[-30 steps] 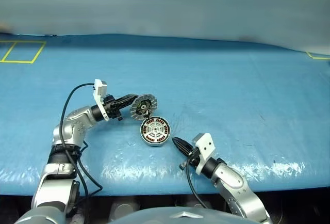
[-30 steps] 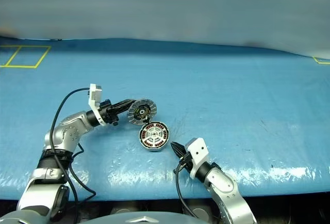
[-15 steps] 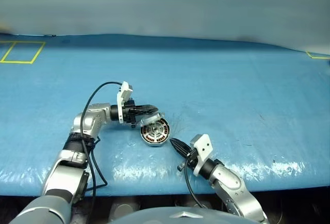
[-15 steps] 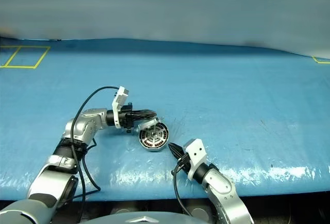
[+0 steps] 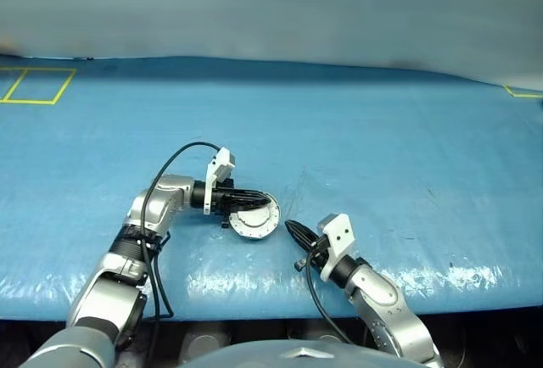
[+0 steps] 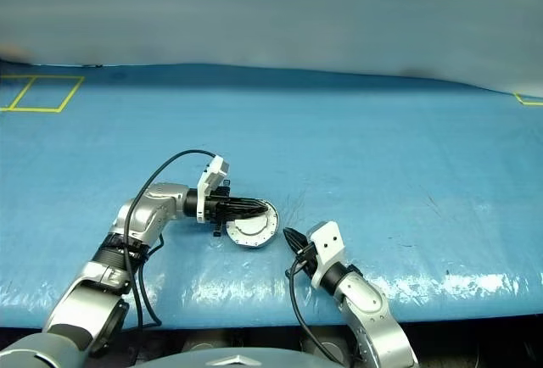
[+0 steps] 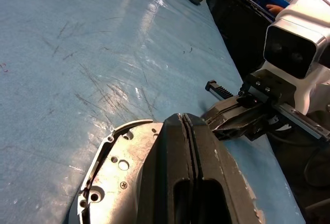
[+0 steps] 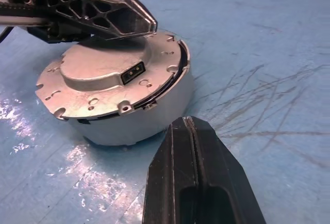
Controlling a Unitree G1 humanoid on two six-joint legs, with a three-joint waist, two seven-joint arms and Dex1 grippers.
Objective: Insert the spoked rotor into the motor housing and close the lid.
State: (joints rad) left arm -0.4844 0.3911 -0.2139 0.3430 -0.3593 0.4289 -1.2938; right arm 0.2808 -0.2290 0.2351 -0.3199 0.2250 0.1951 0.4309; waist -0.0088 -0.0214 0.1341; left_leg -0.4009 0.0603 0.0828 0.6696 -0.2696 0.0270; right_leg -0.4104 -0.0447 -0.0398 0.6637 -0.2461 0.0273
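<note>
From my head, the motor housing sits flat under its lid, plain grey face up, on the blue table cover; my left gripper lies shut across the lid. Through my left wrist, closed fingers rest on the drilled, silvery lid plate. Through my right wrist, my empty right gripper is closed just short of the housing's pale wall.

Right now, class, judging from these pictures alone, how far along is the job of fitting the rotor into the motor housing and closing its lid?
Nearly finished. The round grey metal lid lies folded over the silver motor housing, so the rotor is hidden, presumably inside. In hand: the shut left pincer rests on the lid's top. Left: a dark gap at the lid's edge suggests pressing it flush. The shut right pincer waits beside the housing.
</note>
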